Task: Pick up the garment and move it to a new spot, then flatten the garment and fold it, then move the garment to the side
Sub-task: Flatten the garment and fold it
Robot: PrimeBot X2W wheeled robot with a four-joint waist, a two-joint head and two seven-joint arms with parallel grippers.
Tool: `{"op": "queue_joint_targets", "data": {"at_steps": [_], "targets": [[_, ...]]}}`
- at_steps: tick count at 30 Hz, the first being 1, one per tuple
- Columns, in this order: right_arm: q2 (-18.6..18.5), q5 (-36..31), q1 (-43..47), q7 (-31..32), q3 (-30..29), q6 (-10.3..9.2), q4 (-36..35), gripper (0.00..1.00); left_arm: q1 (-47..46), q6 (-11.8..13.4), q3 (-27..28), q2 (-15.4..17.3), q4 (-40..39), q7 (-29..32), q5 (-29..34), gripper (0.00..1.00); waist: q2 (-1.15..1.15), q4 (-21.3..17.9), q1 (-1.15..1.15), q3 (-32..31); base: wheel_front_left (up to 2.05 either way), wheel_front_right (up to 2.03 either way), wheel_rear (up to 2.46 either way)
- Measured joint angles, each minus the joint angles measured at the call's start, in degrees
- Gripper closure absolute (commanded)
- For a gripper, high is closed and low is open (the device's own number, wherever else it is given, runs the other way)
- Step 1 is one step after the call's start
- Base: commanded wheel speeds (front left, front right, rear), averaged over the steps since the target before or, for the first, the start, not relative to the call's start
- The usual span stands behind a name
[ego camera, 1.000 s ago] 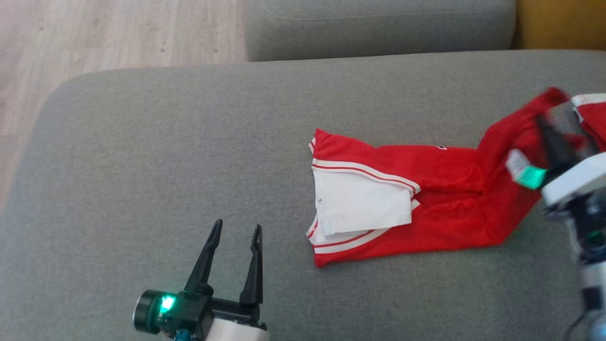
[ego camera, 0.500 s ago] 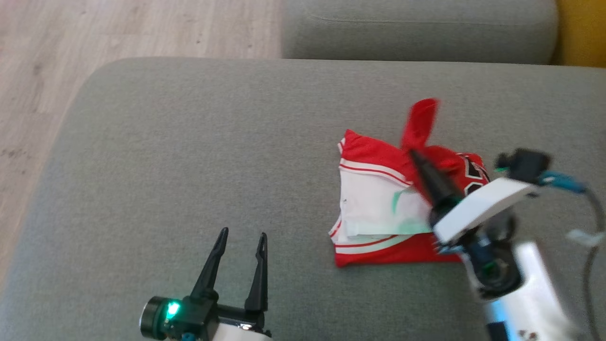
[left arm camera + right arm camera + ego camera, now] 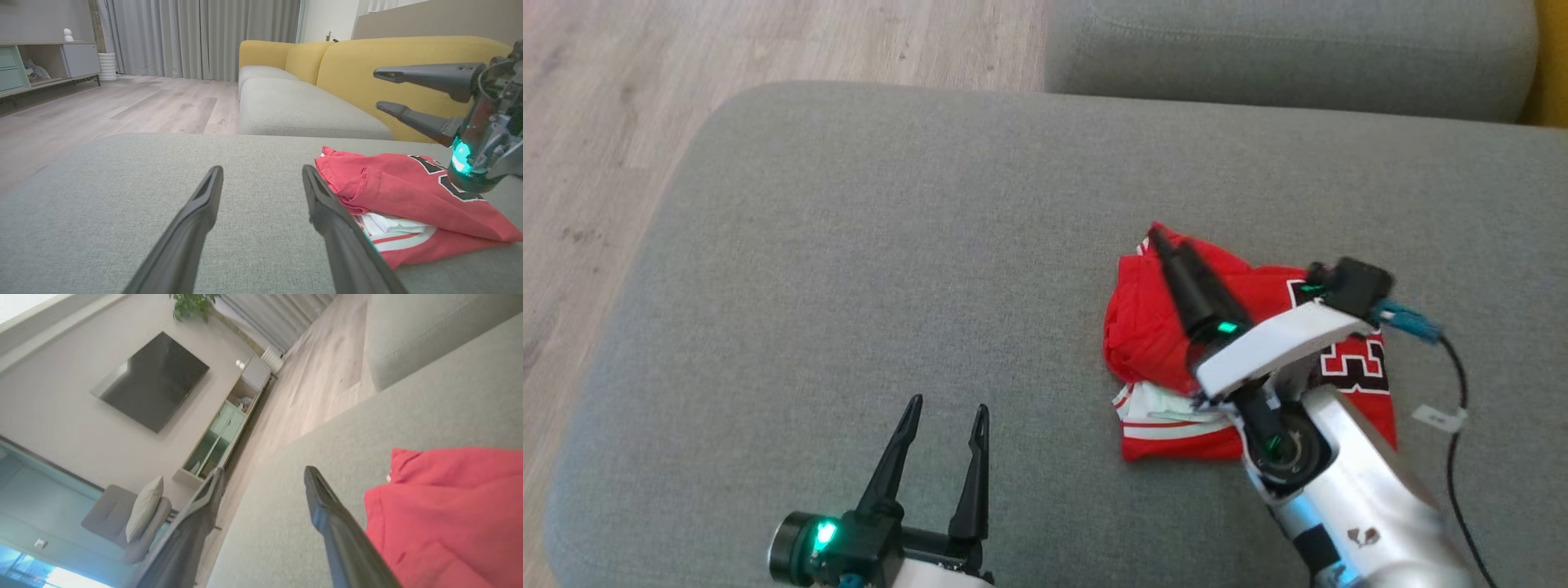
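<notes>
The right jaws stand spread with nothing between them, their two dark fingers point(image 3: 429, 77) poised just above the red garment point(image 3: 1147, 327) and clear of the cloth. The right wrist view shows bare grey cushion through the gap. This looks like a deliberate release, so that the carried layer can settle into its fold. Directly beneath these jaws the garment lies doubled on the grey sofa cushion point(image 3: 890, 245), number side up, with a strip of white lining showing at its near edge. The left jaws, also spread and empty, wait low over the cushion just to the garment's left. A second ago the right jaws pinched the garment's far end, stretched out long with the white panel exposed. Now that end lies folded over the panel and is released.
</notes>
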Motion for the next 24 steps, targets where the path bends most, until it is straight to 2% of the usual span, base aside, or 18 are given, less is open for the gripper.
{"op": "queue_joint_targets", "data": {"at_steps": [2, 4, 7, 12, 13, 14, 15, 20, 24], "targets": [[-0.03, 0.74, -0.70, -3.08, -0.59, 0.00, 0.48, 0.00, 0.01, 0.00, 0.15, 0.00, 0.04, 0.00, -0.42, 0.00, 0.00, 0.02, 0.00, -0.51, 0.00, 0.00, 0.00], [-0.16, -2.04, -0.74, -6.55, -3.47, 0.00, 1.21, 0.00, 0.15, 0.02, 0.37, -0.01, 0.13, 0.00, -0.47, 0.00, 0.00, -0.20, 0.00, -1.65, 0.00, 0.00, 0.00], [-1.81, -5.42, 0.06, -8.48, -7.99, 0.00, 1.40, 0.00, 0.38, 0.03, 0.63, -0.01, 0.09, 0.00, -0.48, 0.00, 0.00, -0.58, 0.00, -3.21, 0.00, 0.00, 0.00], [-8.00, -10.74, 6.78, -8.48, -10.78, 0.00, 1.38, 0.00, 3.25, 0.03, 1.80, -0.01, -0.44, 0.00, -0.56, 0.00, 0.00, -1.65, -0.01, -5.81, 0.00, 0.00, 0.00], [-8.68, -10.76, 8.20, -7.48, -11.07, 0.00, 1.52, 0.05, 3.67, 0.03, 1.91, 0.00, -0.45, 0.00, -0.58, 0.00, 0.00, -1.79, -0.01, -6.13, 0.00, 0.00, 0.00], [-9.28, -10.76, 9.31, -5.87, -11.03, 0.00, 2.01, 0.81, 3.82, 0.01, 1.90, -0.01, -0.47, 0.00, -0.79, 0.00, 0.00, -1.86, -0.01, -6.34, 0.00, 0.00, 0.00], [-9.91, -10.73, 10.26, -3.94, -10.81, 0.00, 2.67, 1.00, 3.74, -0.01, 1.86, -0.01, -0.58, 0.00, -1.12, 0.00, 0.00, -1.76, -0.01, -6.40, 0.00, 0.00, 0.00], [-10.78, -5.68, 10.34, 7.47, -9.48, 0.00, 5.67, 1.00, 3.70, -0.02, 1.57, -0.01, -0.73, 0.00, -1.72, 0.00, 0.00, -0.42, -0.01, -5.92, 0.00, 0.00, 0.00], [-10.80, -1.46, 6.35, 17.29, -7.27, 0.00, 9.88, 1.00, 3.68, -0.10, 0.49, 0.00, -0.59, 0.00, -2.01, 0.00, 0.00, 0.99, -0.01, -5.15, 0.00, 0.00, 0.00]]}}
